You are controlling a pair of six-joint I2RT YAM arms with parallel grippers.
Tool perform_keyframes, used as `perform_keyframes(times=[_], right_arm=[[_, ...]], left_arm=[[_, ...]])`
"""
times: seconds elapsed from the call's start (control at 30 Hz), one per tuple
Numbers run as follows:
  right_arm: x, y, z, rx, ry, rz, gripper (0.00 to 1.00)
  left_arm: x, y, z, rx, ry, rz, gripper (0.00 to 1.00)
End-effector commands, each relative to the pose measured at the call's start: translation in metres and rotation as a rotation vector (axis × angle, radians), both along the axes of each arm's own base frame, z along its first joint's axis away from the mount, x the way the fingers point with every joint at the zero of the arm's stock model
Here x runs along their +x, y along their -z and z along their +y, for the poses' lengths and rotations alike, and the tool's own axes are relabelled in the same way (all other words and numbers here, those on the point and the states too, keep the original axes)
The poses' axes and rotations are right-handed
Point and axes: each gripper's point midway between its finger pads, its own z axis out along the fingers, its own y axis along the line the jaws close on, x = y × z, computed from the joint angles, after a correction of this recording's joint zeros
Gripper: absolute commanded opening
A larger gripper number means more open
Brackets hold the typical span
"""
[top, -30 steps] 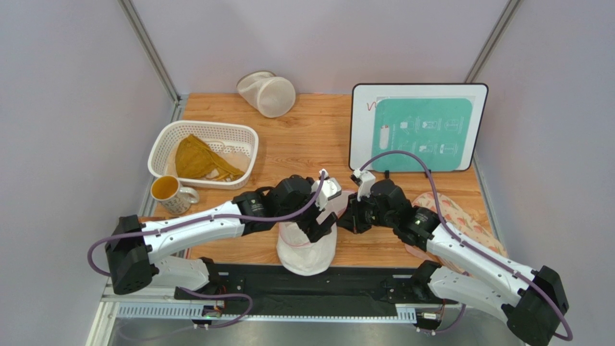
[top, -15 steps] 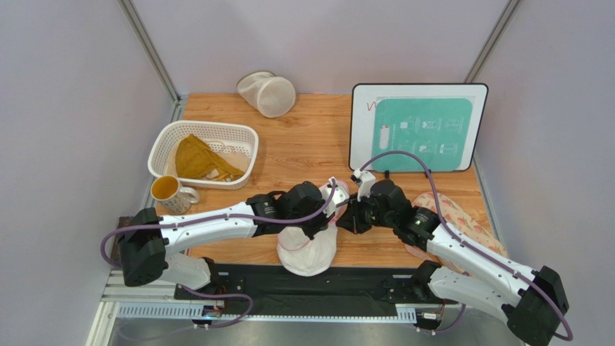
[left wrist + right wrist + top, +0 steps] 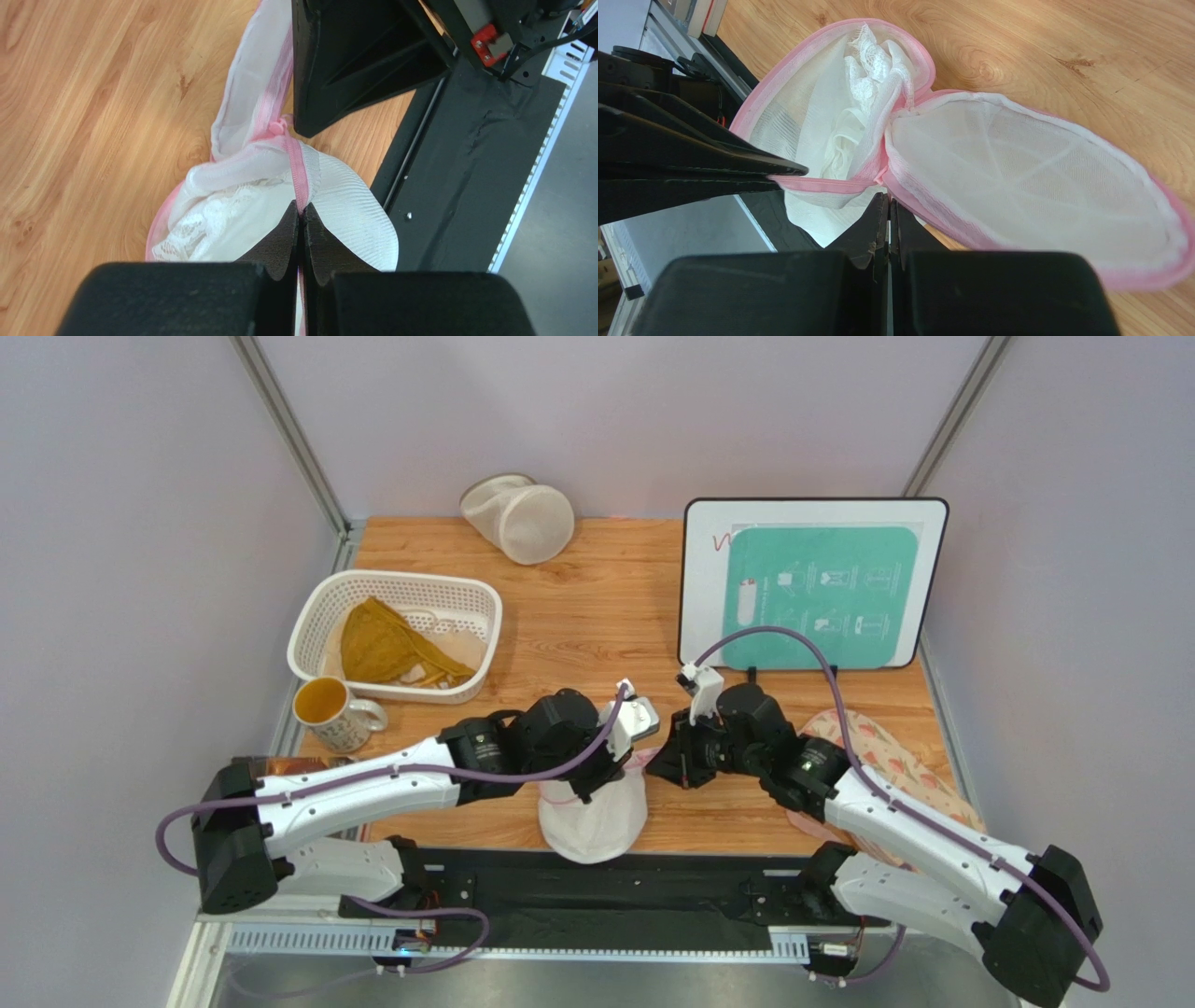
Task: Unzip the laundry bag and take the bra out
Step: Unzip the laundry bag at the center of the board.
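Observation:
The laundry bag (image 3: 596,819), white mesh with pink zipper trim, hangs bunched at the table's near edge between both arms. In the right wrist view the laundry bag (image 3: 1018,175) lies unzipped, its two halves splayed apart. The bra (image 3: 868,70), white and lacy, sits inside the left half; the lace of the bra (image 3: 210,224) also shows in the left wrist view. My left gripper (image 3: 302,207) is shut on the pink zipper strip of the bag (image 3: 351,210). My right gripper (image 3: 889,199) is shut on the trim where the halves join. In the top view the left gripper (image 3: 617,759) and right gripper (image 3: 671,756) nearly touch.
A white basket (image 3: 463,595) holding a mustard garment (image 3: 379,641) stands at the left, with a mug (image 3: 330,707) in front of it. A cream cylindrical mesh bag (image 3: 522,518) lies at the back. A framed board (image 3: 811,581) leans at the right, and a pink patterned cloth (image 3: 898,756) lies under the right arm.
My left gripper, open a second ago, has shut on the bag's pink trim and drawn back left. The bag is now bunched narrower. The right arm has barely moved.

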Motion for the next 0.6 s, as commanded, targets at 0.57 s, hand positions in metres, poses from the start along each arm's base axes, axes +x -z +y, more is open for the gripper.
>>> perform_keyframes(times=[0.57], right_arm=[[0.012,0.030,0.005,-0.034,0.033,0.034,0.00]], left_arm=[[0.009,-0.056,0.057,-0.088,-0.115,-0.214,0.00]])
